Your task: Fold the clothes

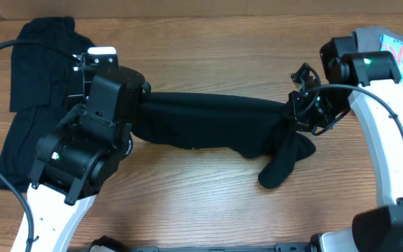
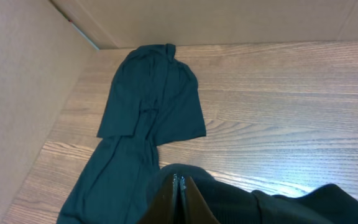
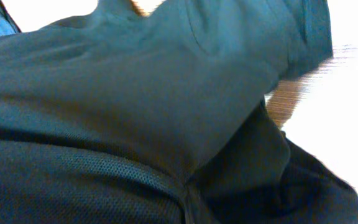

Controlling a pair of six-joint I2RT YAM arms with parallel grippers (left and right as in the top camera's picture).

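You have a black garment (image 1: 208, 122) stretched across the middle of the worktop (image 1: 187, 203), running from your left gripper (image 2: 178, 194) to your right gripper (image 1: 303, 110).

Left gripper: the fingers are pressed together and clenched on the garment's left end, with cloth bunched round them in the wrist view. From overhead, the arm's own body hides the grip.

Right gripper: it grasps the garment's right end, toward the right edge. Its wrist view is filled with dark cloth, so the fingers are hidden there.

Below that grip a loose flap (image 1: 285, 164) droops above the wood. A second dark garment (image 1: 37, 91) lies along the left edge up to the far left corner. A pale blue packet (image 1: 401, 56) with red lettering sits at the far right corner.
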